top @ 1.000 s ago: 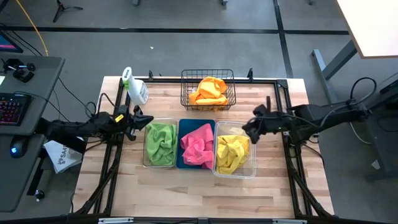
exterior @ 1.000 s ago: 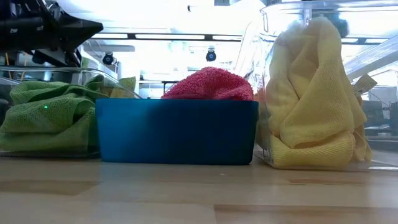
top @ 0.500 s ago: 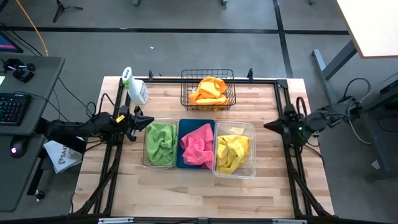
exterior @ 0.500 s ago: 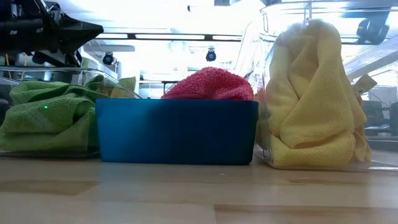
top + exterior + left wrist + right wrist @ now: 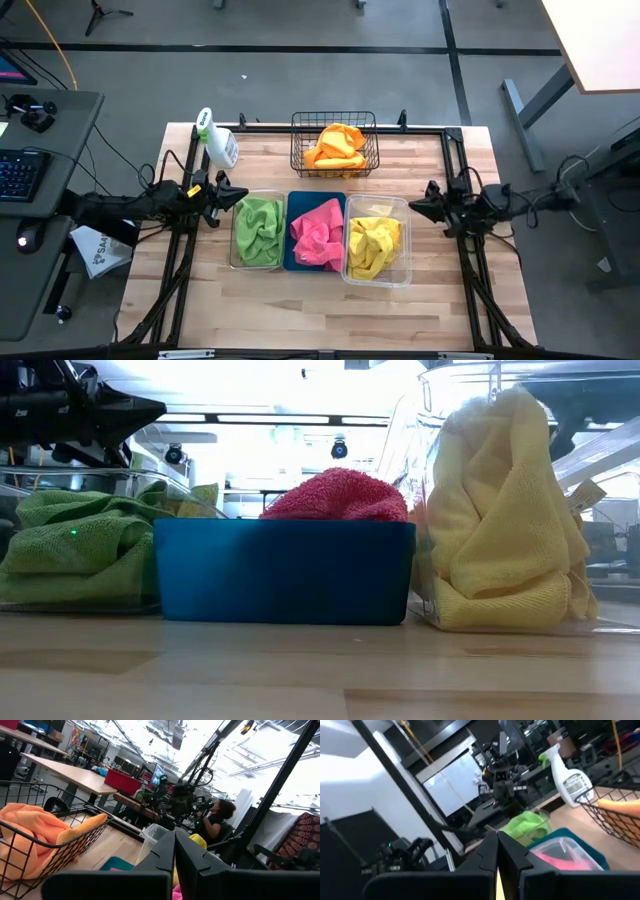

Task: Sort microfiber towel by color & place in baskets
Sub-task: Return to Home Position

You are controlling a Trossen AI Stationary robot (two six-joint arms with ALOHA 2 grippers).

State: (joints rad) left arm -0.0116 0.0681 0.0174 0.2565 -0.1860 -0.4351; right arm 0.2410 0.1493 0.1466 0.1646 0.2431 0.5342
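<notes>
Four baskets hold towels. A green towel (image 5: 258,230) lies in the left clear tub (image 5: 237,258). A pink towel (image 5: 316,235) fills the blue tub (image 5: 285,570). A yellow towel (image 5: 372,245) sits in the right clear tub (image 5: 402,275). An orange towel (image 5: 336,146) lies in the black wire basket (image 5: 300,160) at the far edge. My left gripper (image 5: 243,199) is shut and empty, level, just left of the green tub. My right gripper (image 5: 412,205) is shut and empty, level, just right of the yellow tub. Both wrist views show shut fingers: left (image 5: 174,852), right (image 5: 496,852).
A white spray bottle (image 5: 216,140) stands at the far left corner. Black frame rails (image 5: 455,165) run along the table's sides and far edge. Bare wood (image 5: 320,315) lies in front of the tubs. A person (image 5: 220,815) sits in the room beyond the table.
My right arm has folded back from over the yellow tub's right end toward the table's right edge. Its gripper has tipped up from pointing downward to level. The towels and tubs have stayed where they were.
</notes>
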